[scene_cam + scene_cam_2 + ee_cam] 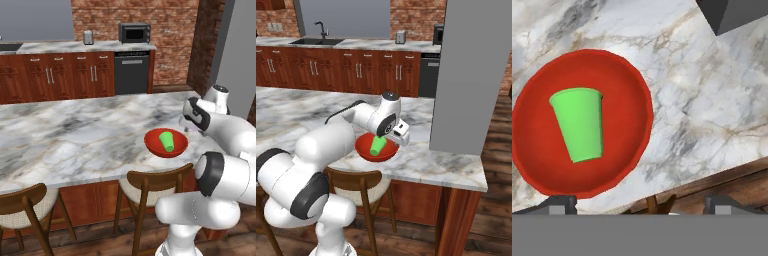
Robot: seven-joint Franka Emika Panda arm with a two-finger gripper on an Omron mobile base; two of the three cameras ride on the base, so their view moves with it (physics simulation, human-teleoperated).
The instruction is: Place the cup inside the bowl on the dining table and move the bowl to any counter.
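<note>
Hand view: green cup (578, 123) lies tipped inside the red bowl (627, 85) on the dining table (712, 100); gripper (639, 202) spread wide above, empty.

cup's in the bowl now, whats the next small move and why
Probably lower the open gripper onto the near rim of the bowl: the cup already lies inside it, and the bowl still sits on the dining table, ungrasped.

I'm working in a home kitchen: marble island (75, 135) w/ stools (150, 187), wood cabinets (55, 75), brick wall (165, 30), microwave (134, 33), dishwasher (132, 72), sink w/ faucet (320, 31).
</note>
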